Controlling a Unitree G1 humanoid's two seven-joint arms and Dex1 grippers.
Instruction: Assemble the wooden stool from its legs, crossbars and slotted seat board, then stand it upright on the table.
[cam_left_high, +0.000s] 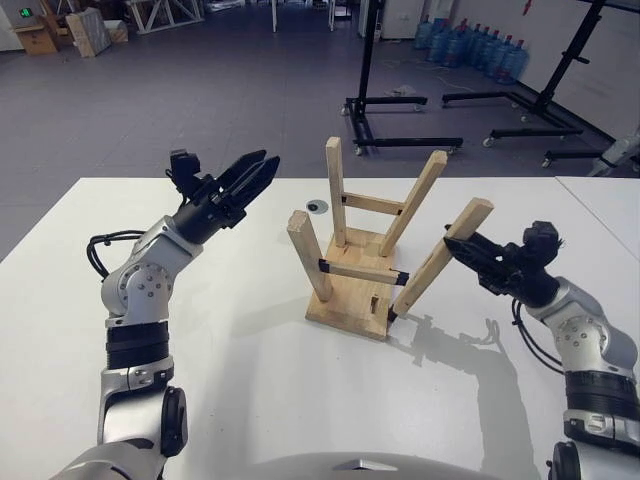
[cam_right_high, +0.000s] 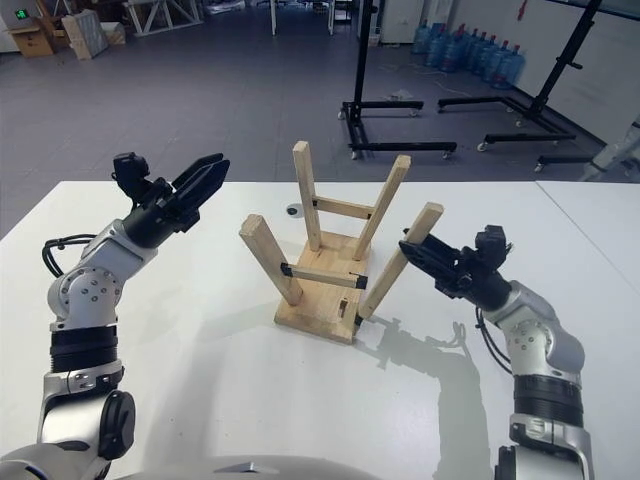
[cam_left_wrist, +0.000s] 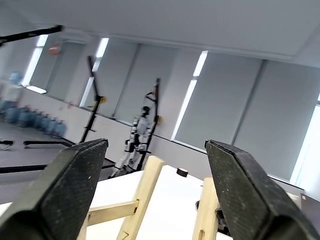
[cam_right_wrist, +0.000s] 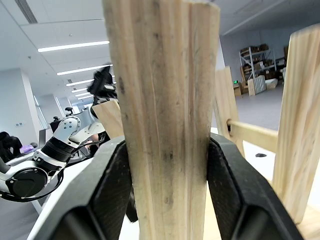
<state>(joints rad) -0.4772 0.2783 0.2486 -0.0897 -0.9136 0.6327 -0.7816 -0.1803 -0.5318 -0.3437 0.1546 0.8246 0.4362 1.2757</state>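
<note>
The wooden stool (cam_left_high: 372, 262) lies upside down at the table's middle, its seat board (cam_left_high: 345, 304) flat on the white table (cam_left_high: 250, 380) and its legs pointing up, splayed, with crossbars (cam_left_high: 372, 204) between them. My right gripper (cam_left_high: 462, 248) is shut on the upper part of the near right leg (cam_left_high: 440, 258); in the right wrist view its fingers (cam_right_wrist: 107, 195) press both sides of that leg (cam_right_wrist: 165, 100). My left gripper (cam_left_high: 255, 172) is held up to the left of the stool, open and holding nothing, apart from the nearest leg (cam_left_high: 308, 252). Two leg tops (cam_left_wrist: 145, 190) show between its fingers (cam_left_wrist: 75, 190).
A small round dark disc (cam_left_high: 317, 207) lies on the table behind the stool. A second white table (cam_left_high: 610, 205) adjoins on the right. Black wheeled racks (cam_left_high: 400, 110) and water bottles (cam_left_high: 480, 45) stand on the floor beyond. The near part of the table is bare.
</note>
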